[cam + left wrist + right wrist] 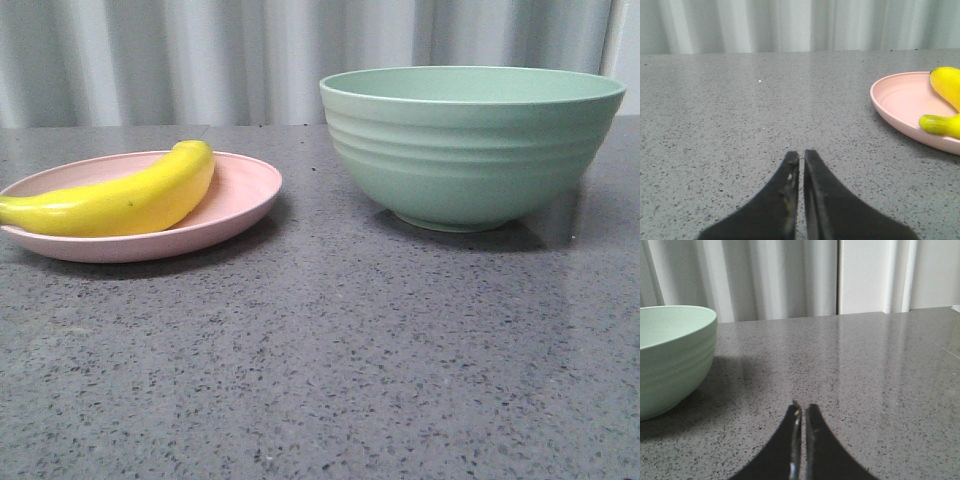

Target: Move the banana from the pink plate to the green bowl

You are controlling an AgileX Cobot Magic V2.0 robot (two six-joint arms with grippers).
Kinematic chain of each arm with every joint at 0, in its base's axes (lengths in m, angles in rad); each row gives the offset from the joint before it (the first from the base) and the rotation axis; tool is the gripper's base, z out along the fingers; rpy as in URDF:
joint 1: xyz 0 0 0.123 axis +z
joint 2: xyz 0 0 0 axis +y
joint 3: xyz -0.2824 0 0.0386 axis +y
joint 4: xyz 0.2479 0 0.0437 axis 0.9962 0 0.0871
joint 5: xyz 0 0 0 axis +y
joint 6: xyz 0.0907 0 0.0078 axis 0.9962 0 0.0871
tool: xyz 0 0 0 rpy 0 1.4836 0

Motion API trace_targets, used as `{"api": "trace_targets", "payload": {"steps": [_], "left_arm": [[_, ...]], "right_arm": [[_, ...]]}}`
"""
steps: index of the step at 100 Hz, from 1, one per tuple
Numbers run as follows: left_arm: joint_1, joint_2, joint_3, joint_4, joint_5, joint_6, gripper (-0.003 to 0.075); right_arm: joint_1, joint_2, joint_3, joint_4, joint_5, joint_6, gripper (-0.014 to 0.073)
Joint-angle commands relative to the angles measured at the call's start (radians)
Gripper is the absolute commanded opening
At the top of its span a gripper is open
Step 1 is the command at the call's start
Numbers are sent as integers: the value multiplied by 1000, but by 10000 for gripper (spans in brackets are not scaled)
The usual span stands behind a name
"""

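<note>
Clearly nothing is grasped yet: the banana (120,200) lies on the pink plate (245,195), and the green bowl (470,150) stands apart from it on the grey bench (320,370). The left gripper (801,156) is narrow, its tips almost together and holding nothing, low over the bench; the plate is ahead of it and off to one side. The right gripper (803,407) is equally narrow and empty, with the bowl ahead and to its side. I judge the glossy, curved banana may slip or roll from a pinch taken off-centre, and a low approach may push the plate. The front view shows neither arm, and the left wrist view cuts the banana off.
</note>
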Motion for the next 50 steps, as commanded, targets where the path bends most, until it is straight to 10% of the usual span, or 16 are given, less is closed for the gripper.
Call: {"api": "trace_targets", "payload": {"steps": [1, 50], "left_arm": [[-8, -32, 25, -11, -96, -8, -18], [-8, 18, -161, -97, -46, -8, -19]], "right_arm": [[-7, -14, 26, -4, -70, -6, -74], [-7, 64, -163, 113, 138, -6, -74]]}}
